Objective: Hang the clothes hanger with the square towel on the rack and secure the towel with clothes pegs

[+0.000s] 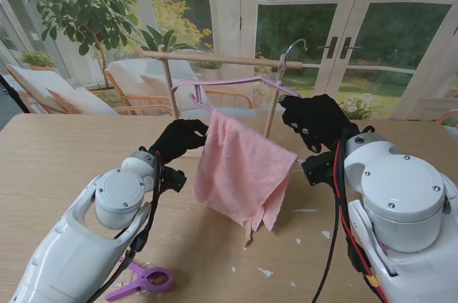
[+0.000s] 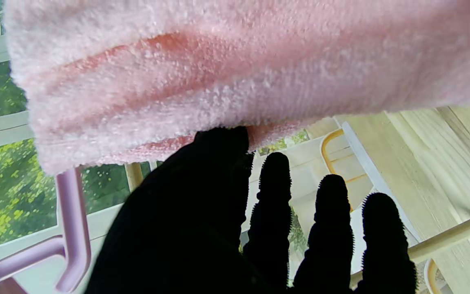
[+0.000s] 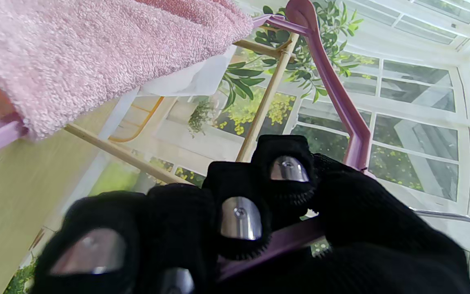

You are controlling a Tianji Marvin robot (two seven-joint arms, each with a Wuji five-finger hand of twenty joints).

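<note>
My right hand [image 1: 318,120] clamped round purple hanger [image 1: 236,85] at its right end; hanger held up just in front of wooden rack [image 1: 215,59]; pink towel [image 1: 243,170] draped over hanger; my left hand [image 1: 179,138] pinches towel's left edge; purple peg [image 1: 143,281] on table [image 1: 43,160], well nearer to me than rack

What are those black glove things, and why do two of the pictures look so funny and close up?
Those are a robot's two hands, wearing black gloves. The big picture comes from a camera above its shoulders, looking down at a wooden table. The right hand is closed around a purple clothes hanger, holding it up near a wooden rack. A pink towel hangs over the hanger, and the left hand touches the towel's edge. A purple clothes peg lies on the table, nearer to me. The two funny pictures come from little cameras on each wrist, looking along the fingers, so everything looks huge and tilted.
</note>
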